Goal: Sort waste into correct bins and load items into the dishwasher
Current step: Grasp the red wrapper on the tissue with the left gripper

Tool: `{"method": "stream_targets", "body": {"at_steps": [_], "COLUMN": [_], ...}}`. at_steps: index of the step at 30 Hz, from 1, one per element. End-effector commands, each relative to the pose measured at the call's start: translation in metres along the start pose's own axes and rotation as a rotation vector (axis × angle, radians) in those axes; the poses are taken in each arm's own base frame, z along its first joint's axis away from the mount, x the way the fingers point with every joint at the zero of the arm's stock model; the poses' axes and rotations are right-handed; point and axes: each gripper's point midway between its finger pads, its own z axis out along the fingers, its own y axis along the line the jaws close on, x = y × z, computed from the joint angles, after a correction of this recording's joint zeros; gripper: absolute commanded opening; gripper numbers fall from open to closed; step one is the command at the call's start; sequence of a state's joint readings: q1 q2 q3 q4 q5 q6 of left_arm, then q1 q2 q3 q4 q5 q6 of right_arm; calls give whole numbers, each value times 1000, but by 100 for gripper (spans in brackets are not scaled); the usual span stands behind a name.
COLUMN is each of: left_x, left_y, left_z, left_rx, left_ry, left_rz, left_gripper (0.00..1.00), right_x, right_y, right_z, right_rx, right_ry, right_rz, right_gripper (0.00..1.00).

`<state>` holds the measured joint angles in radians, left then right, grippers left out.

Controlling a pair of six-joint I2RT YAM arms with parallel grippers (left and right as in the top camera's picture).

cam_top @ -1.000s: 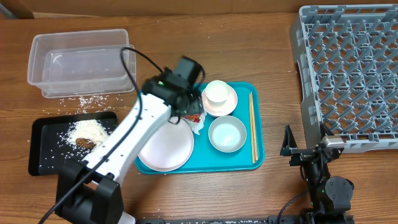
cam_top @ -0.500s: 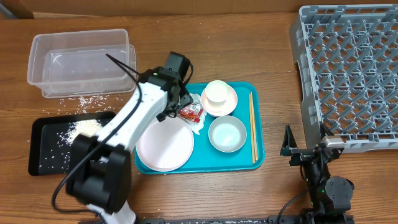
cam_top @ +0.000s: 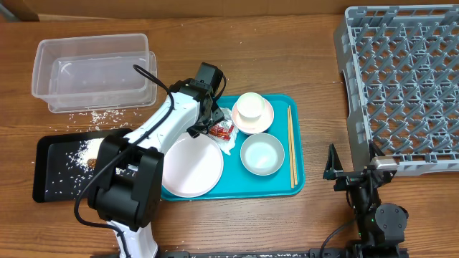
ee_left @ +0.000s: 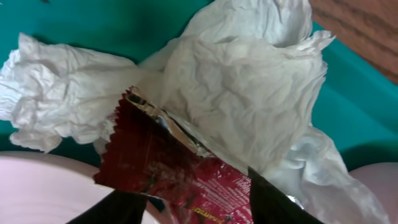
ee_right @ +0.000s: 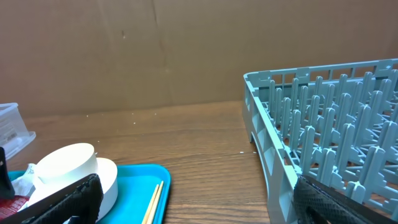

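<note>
My left gripper (cam_top: 215,126) hangs open just above the red snack wrapper (cam_top: 221,130), which lies on the crumpled white napkin (cam_top: 229,144) on the teal tray. In the left wrist view the two dark fingers stand apart on either side of the wrapper (ee_left: 180,177), with the napkin (ee_left: 242,81) beyond it. The white plate (cam_top: 190,166), the cup (cam_top: 251,107) on its saucer (cam_top: 265,122), the bowl (cam_top: 261,154) and the chopsticks (cam_top: 291,147) lie on the tray. My right gripper (cam_top: 351,176) is open and empty, raised beside the grey dish rack (cam_top: 401,86).
The clear tub (cam_top: 93,72) stands at the back left. The black tray (cam_top: 50,188) in front of it holds rice (cam_top: 87,149) and a brown scrap (cam_top: 92,163). Loose rice grains (cam_top: 93,115) lie between them. The teal tray (cam_top: 297,179) is mid-table.
My left arm has swung its elbow back from the front, covering part of the black tray. Its gripper has settled lower over the red wrapper. The right arm has not moved.
</note>
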<state>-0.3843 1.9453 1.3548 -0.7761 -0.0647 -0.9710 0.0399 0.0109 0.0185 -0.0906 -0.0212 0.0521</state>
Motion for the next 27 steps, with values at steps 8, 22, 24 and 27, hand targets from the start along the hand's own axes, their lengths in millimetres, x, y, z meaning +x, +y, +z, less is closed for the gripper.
{"method": "stream_targets", "body": {"at_steps": [8,22,24,27], "left_x": [-3,-3,-8,-17], "left_y": [-5,1,0,-3], "left_z": [1,-14,-27,-53], "left_rx": [11,-14,-15,-6], "left_ry": [-5,23,25,12], "left_rz": [-13,47,39,47], "left_gripper": [35,4,4,4], "right_x": [1,1,1,1], "right_y": [-2,-2,-2,-2], "right_z": [0,0,0,0], "right_rx": [7,7,7,7], "right_ry": [-5,-5,-5,-5], "right_rz": [1,1,1,1], "right_gripper": [100,100,100,100]}}
